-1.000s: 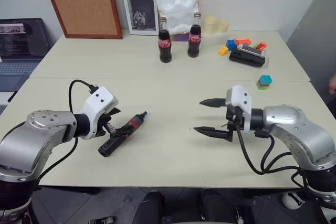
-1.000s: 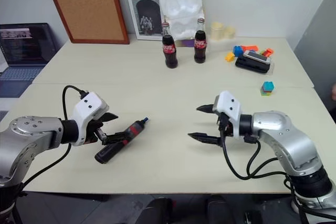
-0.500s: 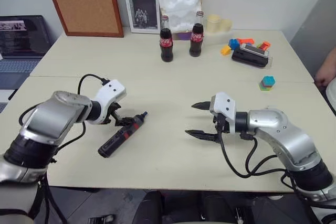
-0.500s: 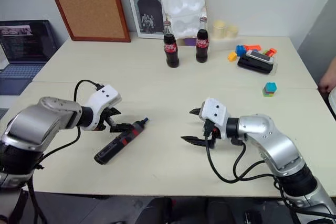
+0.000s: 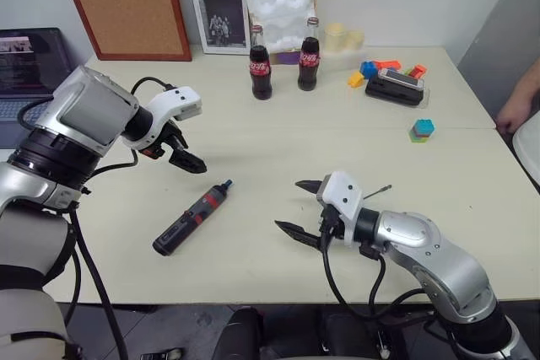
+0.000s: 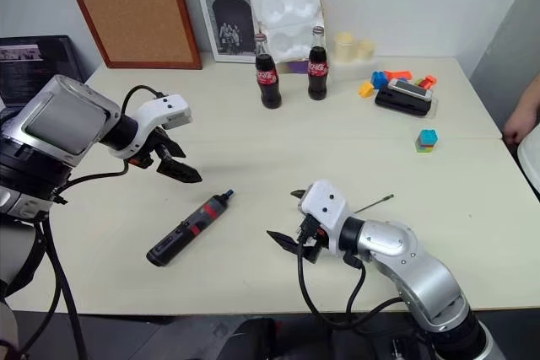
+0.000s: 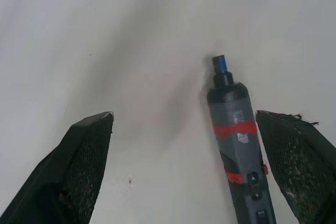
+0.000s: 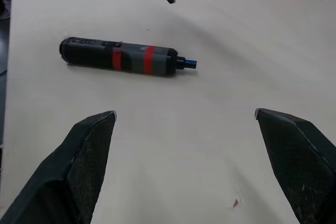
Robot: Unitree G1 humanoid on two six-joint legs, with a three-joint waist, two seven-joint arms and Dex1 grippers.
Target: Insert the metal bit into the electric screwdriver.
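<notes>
Screwdriver (image 5: 191, 217) lies flat on the table (image 5: 253, 141), just below the spread, empty left claw (image 5: 184, 158) and facing the spread, empty right claw (image 5: 297, 206), while the thin bit (image 5: 377, 190) rests behind that claw, so neither seems gripped yet

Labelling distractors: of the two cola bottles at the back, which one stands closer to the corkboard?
The left cola bottle, with its red label turned forward. It stands on the corkboard side of the pair; the other cola bottle sits to its right, nearer the pale candles.
</notes>
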